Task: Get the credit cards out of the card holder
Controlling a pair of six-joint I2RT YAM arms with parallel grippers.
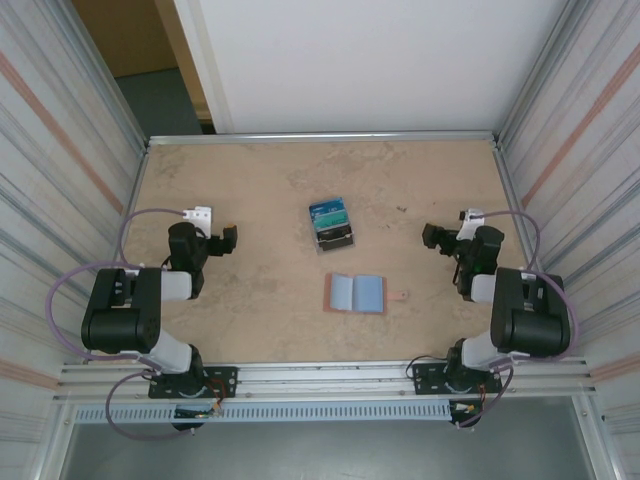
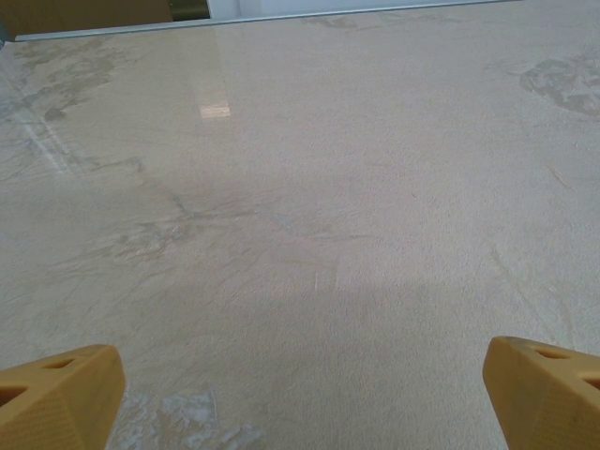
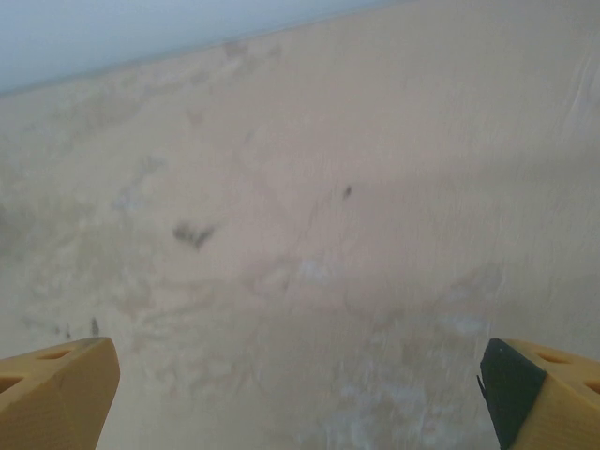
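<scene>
The card holder (image 1: 356,293) lies open and flat on the table's near middle, pale blue inner panels up, with its brown strap tab (image 1: 398,294) pointing right. Blue and teal credit cards (image 1: 327,211) rest just behind it, against a small black stand (image 1: 336,239). My left gripper (image 1: 228,240) hovers open well to the left of both. My right gripper (image 1: 433,238) hovers open to their right. In the left wrist view the left gripper (image 2: 300,398) has bare table between its orange fingertips (image 2: 58,394). In the right wrist view the right gripper (image 3: 300,398) likewise holds nothing.
The beige table (image 1: 260,190) is fenced by a metal rail at the back and ribbed walls at both sides. Both arm bases sit on the near rail (image 1: 320,378). Purple cables loop beside each arm.
</scene>
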